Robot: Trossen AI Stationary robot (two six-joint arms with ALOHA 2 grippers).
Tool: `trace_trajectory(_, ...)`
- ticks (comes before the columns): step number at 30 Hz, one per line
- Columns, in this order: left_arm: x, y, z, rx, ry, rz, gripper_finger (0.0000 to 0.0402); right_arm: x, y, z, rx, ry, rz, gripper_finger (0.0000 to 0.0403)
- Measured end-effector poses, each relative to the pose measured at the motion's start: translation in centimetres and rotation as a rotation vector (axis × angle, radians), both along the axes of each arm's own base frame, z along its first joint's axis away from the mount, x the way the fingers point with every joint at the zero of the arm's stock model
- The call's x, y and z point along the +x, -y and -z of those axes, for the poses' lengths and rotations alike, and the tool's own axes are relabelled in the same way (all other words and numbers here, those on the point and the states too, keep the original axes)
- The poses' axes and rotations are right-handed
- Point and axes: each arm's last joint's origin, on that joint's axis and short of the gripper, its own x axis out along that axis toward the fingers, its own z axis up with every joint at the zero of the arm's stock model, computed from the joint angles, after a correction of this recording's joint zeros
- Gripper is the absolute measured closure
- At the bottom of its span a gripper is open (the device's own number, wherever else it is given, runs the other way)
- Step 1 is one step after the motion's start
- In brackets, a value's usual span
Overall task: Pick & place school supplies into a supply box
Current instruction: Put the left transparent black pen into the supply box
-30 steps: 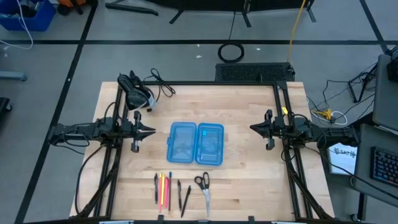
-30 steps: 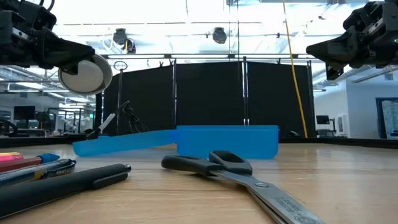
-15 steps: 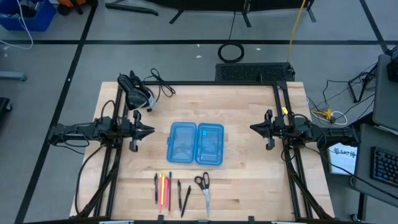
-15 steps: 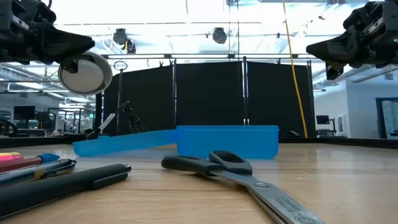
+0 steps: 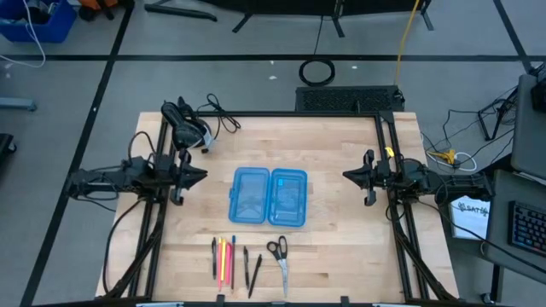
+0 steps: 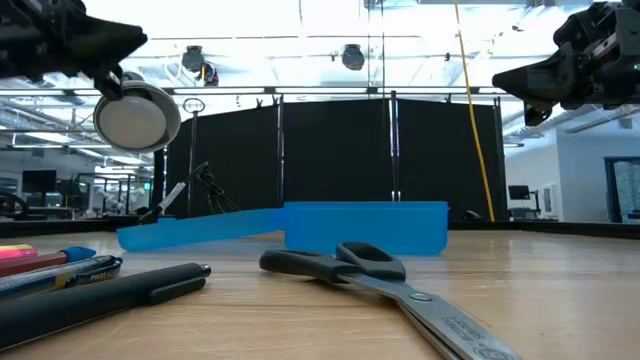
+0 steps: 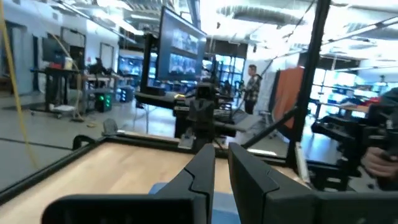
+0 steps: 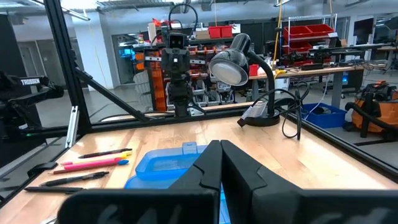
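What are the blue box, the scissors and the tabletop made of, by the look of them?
Box: seemingly translucent blue plastic, since the table shows through it. Scissors: shiny, likely steel blades with black, probably plastic handles. Table: pale wood with visible plank grain, smooth finish.

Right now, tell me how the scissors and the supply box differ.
The scissors are slim, with black handles and silver blades; the supply box is broad, translucent blue plastic. The scissors lie shut in the row of pens at the table's near edge; the supply box lies open in two halves at mid-table. Both rest flat on the table, untouched, apart from both grippers.
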Motion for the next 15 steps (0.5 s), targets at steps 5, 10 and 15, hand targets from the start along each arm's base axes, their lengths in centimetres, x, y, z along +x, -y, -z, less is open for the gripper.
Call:
trace_trajectory(5, 0.6, 0.6, -1.1, -0.135, -0.172, -0.047, 0.0353, 0.0, 0.0, 0.0, -0.015, -0.002, 0.002, 0.0403)
trace_trajectory(10, 2.4, 2.0, -2.5, -0.232, -0.464, -0.155, 0.0353, 0.0, 0.0, 0.0, -0.026, -0.005, 0.0, 0.0403)
trace_trajectory(15, 5.3, 4.9, -4.3, -0.307, -0.72, -0.215, 0.0361, 0.0, 0.0, 0.1, -0.026, -0.006, 0.0, 0.0403)
